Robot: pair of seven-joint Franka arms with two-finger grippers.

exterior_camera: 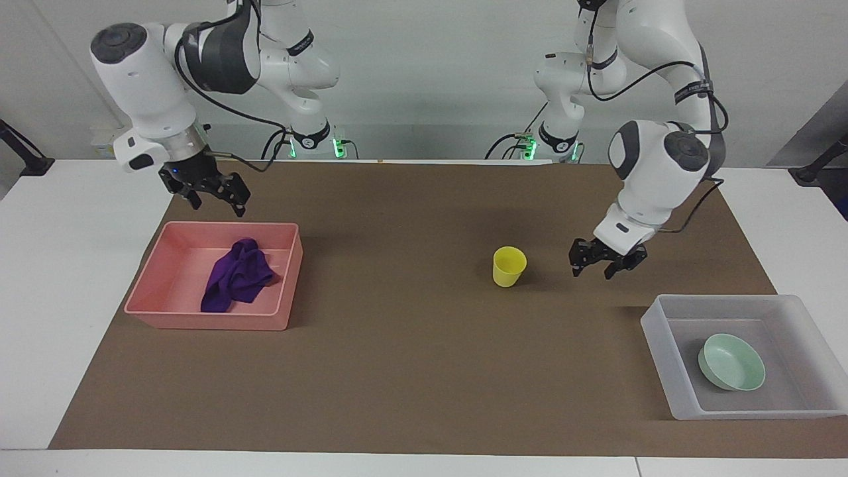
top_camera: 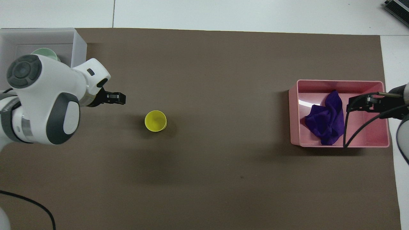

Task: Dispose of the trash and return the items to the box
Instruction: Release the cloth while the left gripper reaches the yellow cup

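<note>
Brown mat (exterior_camera: 411, 371) covered most of the table, pink bin (exterior_camera: 285, 278) at the right arm's end, translucent box (exterior_camera: 662, 358) at the left arm's end. Purple cloth (exterior_camera: 237, 275) lay crumpled inside the pink bin, touching nothing else, so trash looked done. Mint bowl (exterior_camera: 731, 362) sat in the box, clear of both grippers. Only the yellow cup (exterior_camera: 509, 265) was left out, upright on the mat, mouth up, between the two bins and nearer the box.

Left gripper (exterior_camera: 604, 265) hung just beside the cup, toward the left arm's end, well above the mat, fingers spread, holding nothing. Key relation: cup lay sideways from those jaws toward the pink bin, no long axis across since it's round, so any approach angle should work; left arm was clearly the nearer one. Right gripper (exterior_camera: 213, 196) was raised over the inside of the pink bin, jaws wide open and empty, probably just waiting.

Open mat all round the cup, nothing to bump. Box had free floor beside the bowl for the cup
</note>
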